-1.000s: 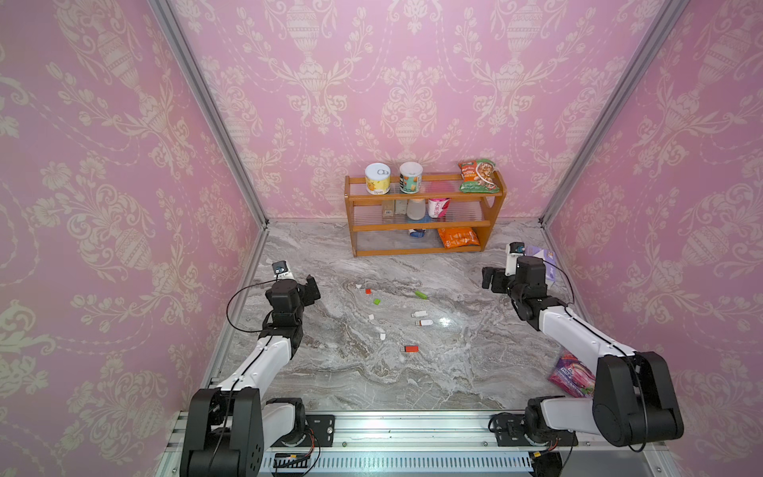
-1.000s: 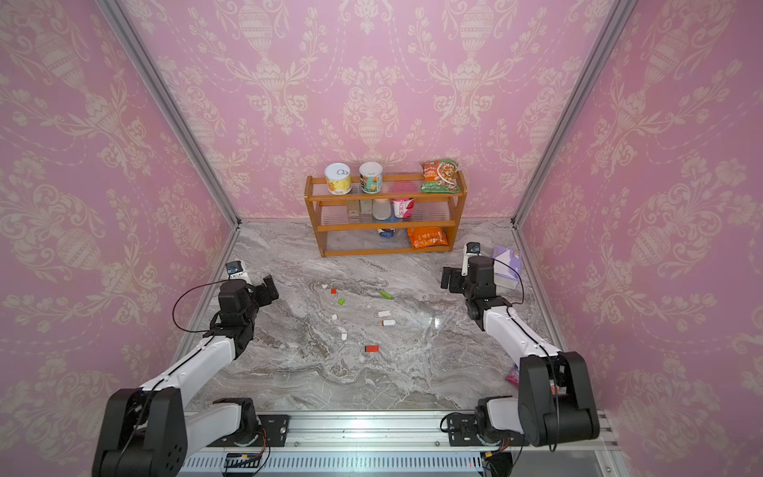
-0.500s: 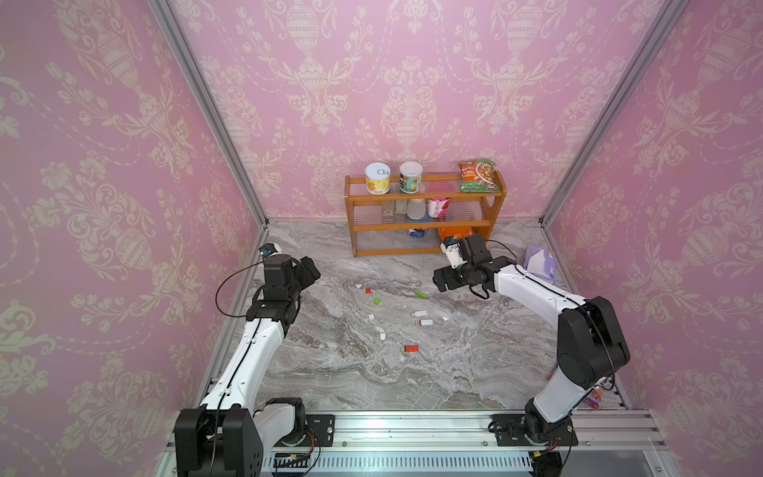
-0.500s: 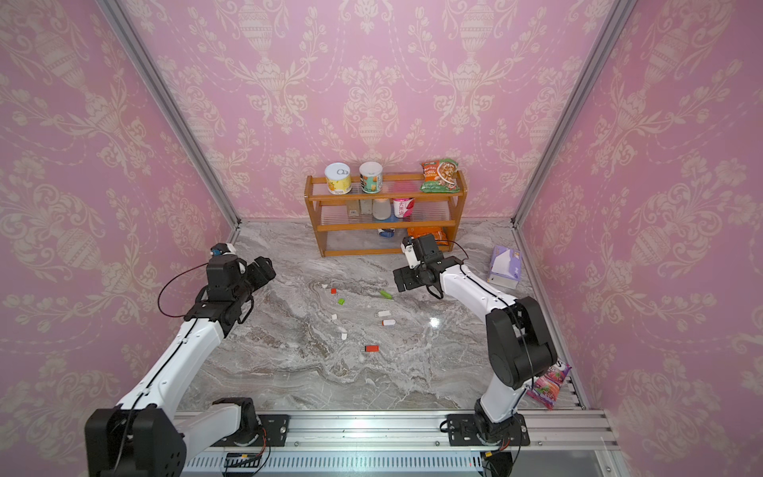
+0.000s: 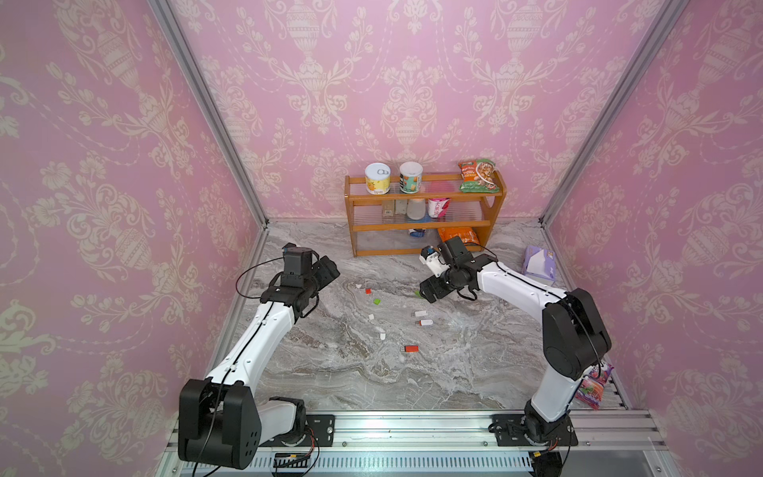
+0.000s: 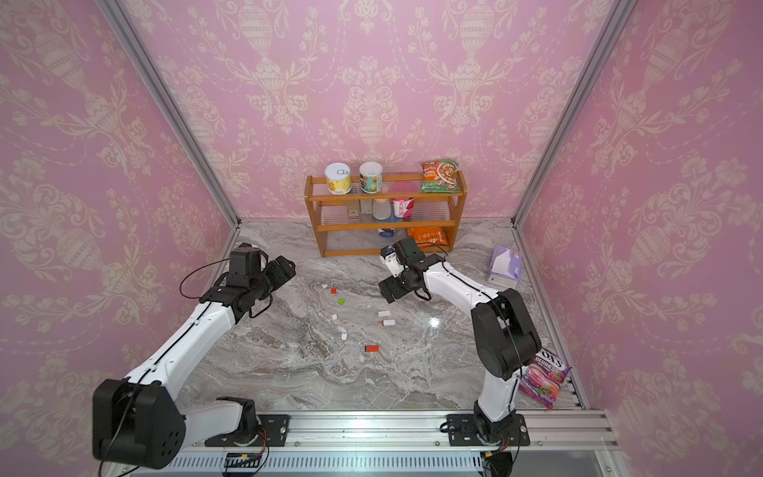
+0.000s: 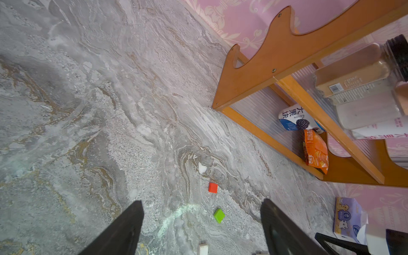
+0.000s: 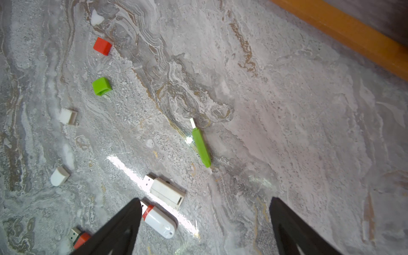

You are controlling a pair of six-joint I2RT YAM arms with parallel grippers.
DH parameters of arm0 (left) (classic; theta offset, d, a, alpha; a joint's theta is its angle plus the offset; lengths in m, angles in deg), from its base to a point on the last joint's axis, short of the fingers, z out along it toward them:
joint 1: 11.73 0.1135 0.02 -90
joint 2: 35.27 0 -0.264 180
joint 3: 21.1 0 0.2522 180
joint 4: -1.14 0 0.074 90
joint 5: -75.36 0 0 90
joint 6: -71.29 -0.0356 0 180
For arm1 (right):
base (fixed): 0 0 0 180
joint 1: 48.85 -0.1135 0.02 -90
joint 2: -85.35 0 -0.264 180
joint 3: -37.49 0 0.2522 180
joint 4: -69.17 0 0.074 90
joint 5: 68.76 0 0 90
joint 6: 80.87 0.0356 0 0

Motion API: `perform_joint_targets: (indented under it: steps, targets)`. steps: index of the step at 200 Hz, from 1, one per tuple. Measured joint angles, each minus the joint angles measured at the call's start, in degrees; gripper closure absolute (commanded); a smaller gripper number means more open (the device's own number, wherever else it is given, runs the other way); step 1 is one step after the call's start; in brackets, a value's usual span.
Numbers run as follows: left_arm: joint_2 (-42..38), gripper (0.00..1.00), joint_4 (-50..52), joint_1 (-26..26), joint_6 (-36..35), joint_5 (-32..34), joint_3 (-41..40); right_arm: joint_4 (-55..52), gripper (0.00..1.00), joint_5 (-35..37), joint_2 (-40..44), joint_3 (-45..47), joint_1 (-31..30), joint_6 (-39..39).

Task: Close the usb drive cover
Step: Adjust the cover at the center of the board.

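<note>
Right jaws: stood wide apart over the tabletop (image 8: 287,106), nothing between them.
Green usb drive (image 8: 200,147): lay flat just ahead of the right jaws, in line with their gap, bare connector pointing away from them.
Green cover (image 8: 101,86): lay loose farther ahead of the right jaws, off to one side of their gap and well apart from its drive.
Left jaws: also wide open and empty; the green cover lay just ahead of their gap, a red cover (image 7: 212,187) a little beyond it.
Other drives: a flat white drive (image 8: 167,193) and a rounded white drive (image 8: 160,221), both uncapped, lay beside one right fingertip.
Wooden shelf (image 7: 287,53): stood far ahead of the left jaws.
</note>
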Motion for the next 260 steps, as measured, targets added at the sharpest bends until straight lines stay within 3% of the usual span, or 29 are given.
perform_joint_targets:
  steps: [38, 75, 107, 147, 260]
  targets:
    - [0.09, 0.1, 2.97, 0.63, 2.05, -1.38, 1.2, -1.03, 0.11, -0.96, -3.48, -10.58, -6.29, -3.02]
    - [2.82, 0.11, 5.11, 5.2, 3.43, -8.41, 4.52, -4.7, 0.17, 0.33, -14.14, -23.85, -12.44, -6.88]
    - [3.65, 0.13, 4.9, 8.35, 5.57, -15.28, 3.74, -7.69, 0.19, 1.92, -21.51, -29.35, -15.69, -9.03]
    - [5.75, 0.16, 2.97, 14.95, 8.9, -24.68, 1.07, -10.75, 0.21, 2.6, -26.69, -35.32, -16.46, -10.23]
    - [6.1, 0.15, 3.1, 15.89, 9.07, -27.69, 0.92, -16.09, 0.33, 2.54, -37.64, -50.16, -16.46, -12.92]
